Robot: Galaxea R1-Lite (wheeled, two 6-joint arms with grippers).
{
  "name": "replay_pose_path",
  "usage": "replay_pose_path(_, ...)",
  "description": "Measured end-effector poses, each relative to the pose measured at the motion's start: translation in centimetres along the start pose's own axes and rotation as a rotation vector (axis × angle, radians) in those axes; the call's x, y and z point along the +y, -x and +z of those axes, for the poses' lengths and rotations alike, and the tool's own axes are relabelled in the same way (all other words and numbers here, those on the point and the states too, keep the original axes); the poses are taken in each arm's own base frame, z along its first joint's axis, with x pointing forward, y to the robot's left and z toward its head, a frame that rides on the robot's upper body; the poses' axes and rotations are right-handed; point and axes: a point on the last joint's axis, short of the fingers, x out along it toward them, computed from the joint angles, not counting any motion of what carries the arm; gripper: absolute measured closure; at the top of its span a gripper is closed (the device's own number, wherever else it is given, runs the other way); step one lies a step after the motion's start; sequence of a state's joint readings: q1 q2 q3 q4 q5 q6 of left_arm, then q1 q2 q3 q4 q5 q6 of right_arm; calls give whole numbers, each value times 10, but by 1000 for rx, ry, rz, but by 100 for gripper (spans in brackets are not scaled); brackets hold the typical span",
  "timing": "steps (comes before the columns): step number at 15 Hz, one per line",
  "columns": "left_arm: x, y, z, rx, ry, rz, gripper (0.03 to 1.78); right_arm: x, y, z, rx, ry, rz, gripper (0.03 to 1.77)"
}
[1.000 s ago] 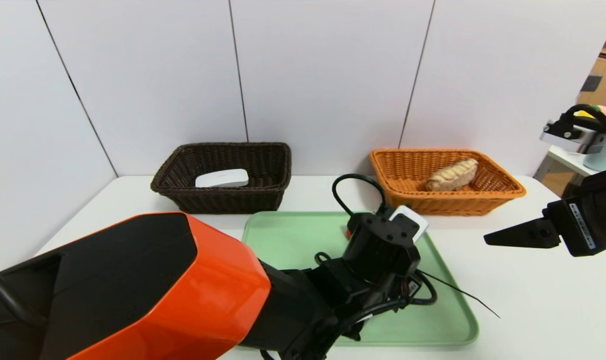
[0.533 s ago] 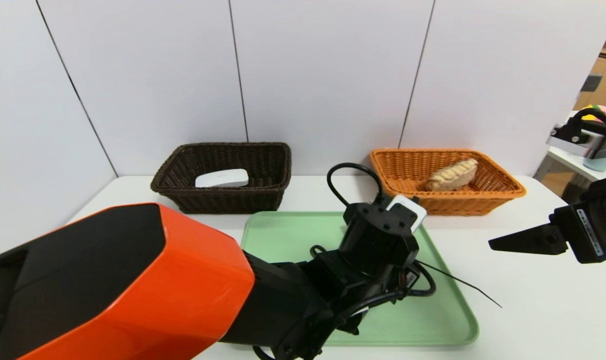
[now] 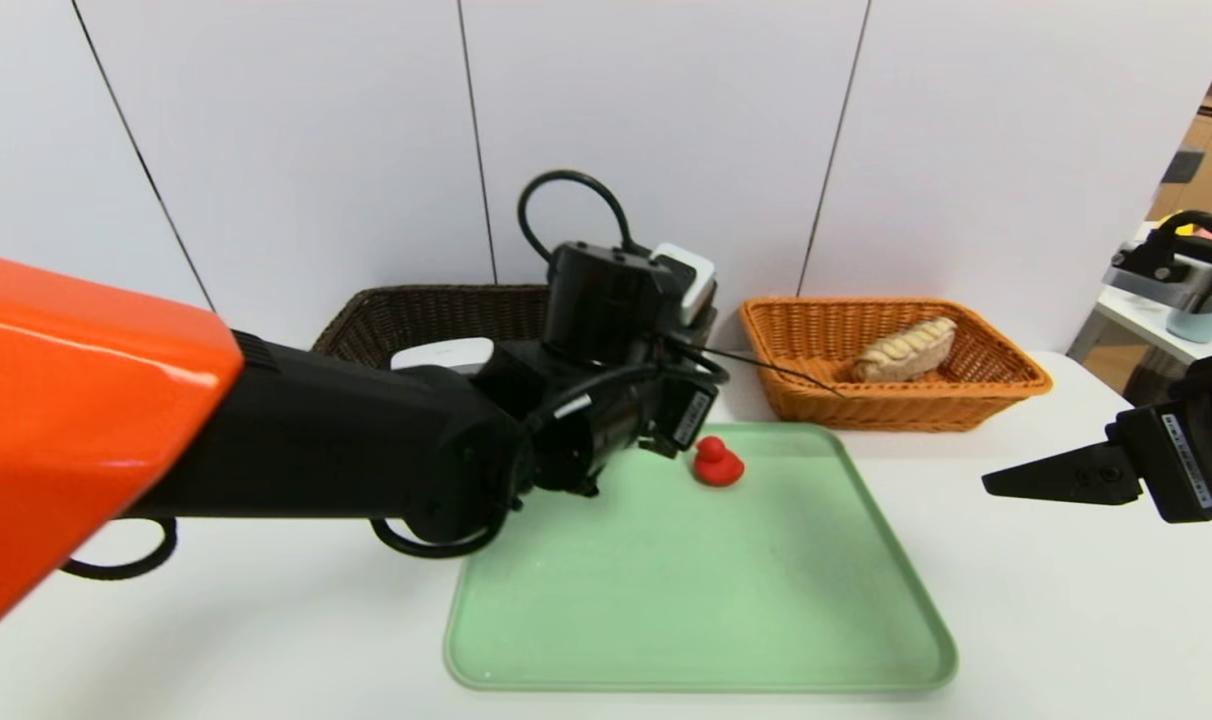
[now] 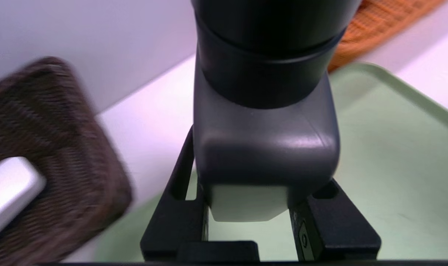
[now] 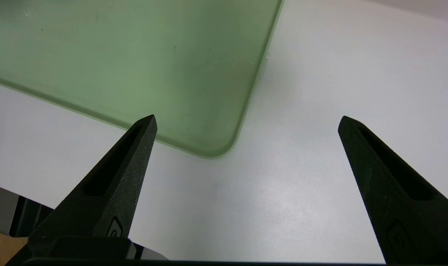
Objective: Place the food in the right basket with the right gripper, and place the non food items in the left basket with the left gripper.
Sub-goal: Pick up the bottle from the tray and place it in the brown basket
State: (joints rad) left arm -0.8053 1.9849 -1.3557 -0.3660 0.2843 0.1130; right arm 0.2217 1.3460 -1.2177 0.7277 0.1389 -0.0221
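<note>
The left gripper (image 4: 262, 159) is above the tabletop (image 3: 1026, 620) beside the dark basket (image 3: 416, 310), its jaws pinching a black object (image 4: 266, 77); the right gripper (image 5: 248, 123) is parked off the tray's right side, jaws spread; a red duck (image 3: 718, 465) sits on the green tray (image 3: 706, 600); a white item (image 3: 441, 354) lies in the dark basket; a crimped pastry (image 3: 904, 350) lies in the orange basket (image 3: 866, 408).

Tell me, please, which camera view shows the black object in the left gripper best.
The left wrist view: the black object fills its middle, gripped by the left gripper above the green tray. In the head view the left arm hides it, and the right wrist view does not show it.
</note>
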Motion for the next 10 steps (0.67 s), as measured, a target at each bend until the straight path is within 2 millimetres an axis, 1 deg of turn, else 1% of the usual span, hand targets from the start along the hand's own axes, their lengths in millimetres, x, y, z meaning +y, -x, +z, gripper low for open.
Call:
replay_pose_path(3, 59, 5, 21, -25, 23, 95, 121, 0, -2, 1, 7, -2, 4, 10)
replay_pose_path(5, 95, 8, 29, -33, 44, 144, 121, -1, -4, 1, 13, -3, 5, 10)
replay_pose_path(7, 128, 10, 30, -30, 59, 166, 121, -1, -6, 1, 20, -4, 12, 10)
replay_pose_path(8, 139, 8, 28, -30, 65, 155, 121, -1, -8, 1, 27, -5, 18, 10)
replay_pose_path(10, 153, -1, 17, -14, 74, 139, 121, -1, -11, 1, 37, -5, 24, 10)
